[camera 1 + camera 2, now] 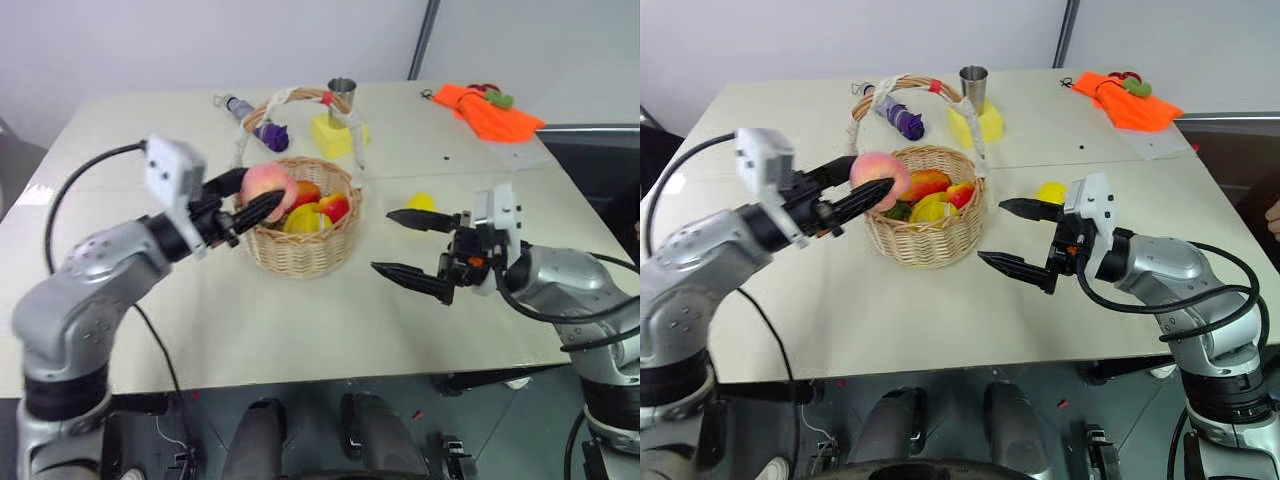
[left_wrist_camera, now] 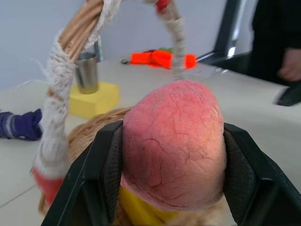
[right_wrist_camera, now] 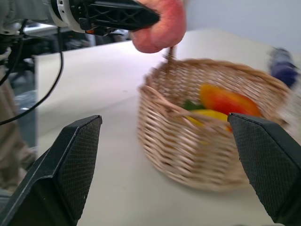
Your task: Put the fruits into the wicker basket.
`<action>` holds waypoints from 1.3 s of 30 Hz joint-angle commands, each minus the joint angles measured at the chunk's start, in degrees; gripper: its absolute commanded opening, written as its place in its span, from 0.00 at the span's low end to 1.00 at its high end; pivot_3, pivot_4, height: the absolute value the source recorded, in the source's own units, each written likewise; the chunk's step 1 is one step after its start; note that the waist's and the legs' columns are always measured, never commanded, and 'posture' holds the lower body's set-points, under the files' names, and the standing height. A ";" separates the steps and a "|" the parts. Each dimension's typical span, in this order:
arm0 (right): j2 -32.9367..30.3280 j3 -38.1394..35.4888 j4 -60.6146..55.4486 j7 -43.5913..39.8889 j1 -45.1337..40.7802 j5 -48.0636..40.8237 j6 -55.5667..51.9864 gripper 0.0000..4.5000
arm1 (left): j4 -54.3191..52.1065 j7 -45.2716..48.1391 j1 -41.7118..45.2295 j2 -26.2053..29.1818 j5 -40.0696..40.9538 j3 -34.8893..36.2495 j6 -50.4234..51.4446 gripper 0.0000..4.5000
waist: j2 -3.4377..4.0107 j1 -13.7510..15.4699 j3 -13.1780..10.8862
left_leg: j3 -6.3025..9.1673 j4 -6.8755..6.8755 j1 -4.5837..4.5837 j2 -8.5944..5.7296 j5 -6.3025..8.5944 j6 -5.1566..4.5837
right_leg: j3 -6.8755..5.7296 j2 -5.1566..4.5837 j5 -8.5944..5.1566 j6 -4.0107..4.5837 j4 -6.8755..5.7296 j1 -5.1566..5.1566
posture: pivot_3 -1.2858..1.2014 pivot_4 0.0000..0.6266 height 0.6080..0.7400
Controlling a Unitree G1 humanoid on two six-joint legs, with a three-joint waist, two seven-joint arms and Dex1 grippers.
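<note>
The round light-tan wicker basket [image 1: 925, 225] with its tall white-wrapped, red-banded handle serves as the landmark on the pale table [image 1: 890, 320]. Nearest the robot, to the basket's right and apart from it, the right gripper [image 1: 1020, 240] hangs level with its two black fingers spread wide and nothing between them. Beyond that gripper, well right of the basket, the small bright yellow lemon [image 1: 1050, 191] lies on the table, partly hidden by the upper finger.

At the basket's near-left rim, the left gripper [image 1: 262, 200] is clamped on the round pink-orange peach [image 1: 268, 186], held just above the rim; in the left wrist view the black pads [image 2: 113, 165] press both sides of the fruit, and its lower edge is in sight. Inside the basket lie orange, red and yellow pieces, overlapping so their shapes are hard to tell.

Behind the basket sit a purple folded umbrella [image 1: 904, 118], a yellow foam block [image 1: 980, 126] and a steel cup [image 1: 973, 85], the handle crossing in front of them. Farthest right, an orange cloth [image 1: 1130, 105] lies near the table's edge.
</note>
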State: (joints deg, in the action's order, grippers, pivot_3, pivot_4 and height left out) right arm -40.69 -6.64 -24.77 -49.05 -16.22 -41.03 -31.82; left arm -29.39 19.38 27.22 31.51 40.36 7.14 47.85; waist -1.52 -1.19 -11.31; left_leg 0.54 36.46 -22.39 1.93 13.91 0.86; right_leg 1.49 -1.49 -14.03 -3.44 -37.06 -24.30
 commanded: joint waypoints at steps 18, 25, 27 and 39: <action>15.99 0.87 32.79 33.84 -16.73 25.62 -0.16 1.00 | -6.47 15.46 -14.71 0.88 2.94 1.11 -10.25 1.00 | 0.04 0.41 -0.02 | -0.02 -0.21 -0.04 -0.01 -0.01 0.01 | 0.01 -0.04 -0.10 0.19 -0.04 -0.16 | 0.52 0.24 1.00; 20.01 -0.16 35.50 38.60 -18.72 26.54 -5.72 1.00 | -8.09 13.75 -15.28 0.20 3.78 0.87 -10.06 1.00 | 0.05 0.25 -0.02 | -0.01 -0.21 -0.05 -0.02 -0.01 0.01 | 0.01 -0.05 0.00 0.00 -0.04 -0.15 | 0.52 0.24 1.00; 20.51 -0.40 35.52 39.20 -18.78 26.68 -6.25 1.00 | -8.32 13.59 -15.44 0.22 3.80 0.65 -10.05 1.00 | 0.06 0.21 -0.02 | -0.01 -0.21 -0.05 -0.02 -0.01 0.01 | 0.01 -0.05 0.00 0.00 -0.04 -0.15 | 0.52 0.24 1.00; 11.91 2.11 18.22 22.31 -11.82 24.53 2.40 0.60 | -3.51 16.22 -20.09 2.35 3.26 7.96 -14.01 1.00 | 0.09 0.14 -0.04 | -0.01 -0.26 -0.03 -0.01 0.00 0.00 | 0.01 -0.03 -0.02 -0.03 -0.03 -0.17 | 0.52 0.24 1.00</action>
State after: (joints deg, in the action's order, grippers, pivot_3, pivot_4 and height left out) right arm -25.74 -5.81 1.46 -18.40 -29.56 -13.99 -33.39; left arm -33.59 34.36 8.14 33.23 43.48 11.30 36.59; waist -1.43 -1.05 -11.34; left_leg 0.53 36.20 -22.42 1.93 13.91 0.85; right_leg 1.49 -1.52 -14.05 -3.47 -37.08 -24.47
